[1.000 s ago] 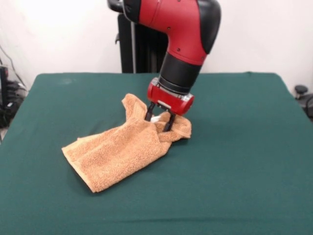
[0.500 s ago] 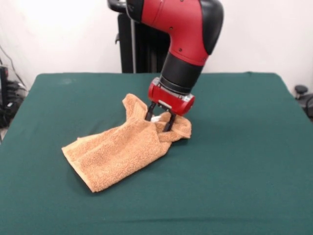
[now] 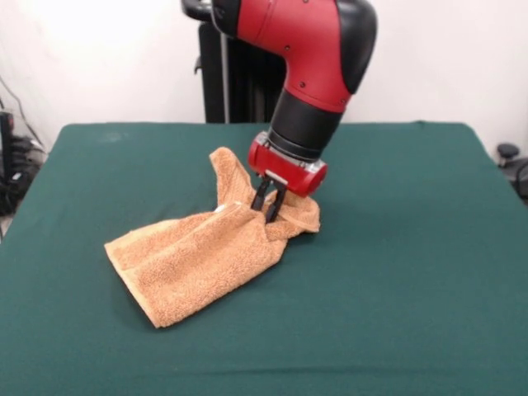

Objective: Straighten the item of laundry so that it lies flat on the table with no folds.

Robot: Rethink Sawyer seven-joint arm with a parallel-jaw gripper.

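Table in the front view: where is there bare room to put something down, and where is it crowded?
The table is bare right of the end effector, across the near strip below the towel, and along the left edge. It is crowded only mid-table, where the end effector is pinching the towel's bunched far end.

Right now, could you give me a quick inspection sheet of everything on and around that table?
Surface: green table, cloth-covered.
Job's things: orange-tan towel, rumpled and folded over, one end pulled up at the gripper.
Clutter: nothing seen.
Gripper: gripper shut on the towel's raised fold, arm angled down from above.
Cables: cables at the table's left edge in this view.
Surroundings: white wall; dark object at the right edge, unclear what.
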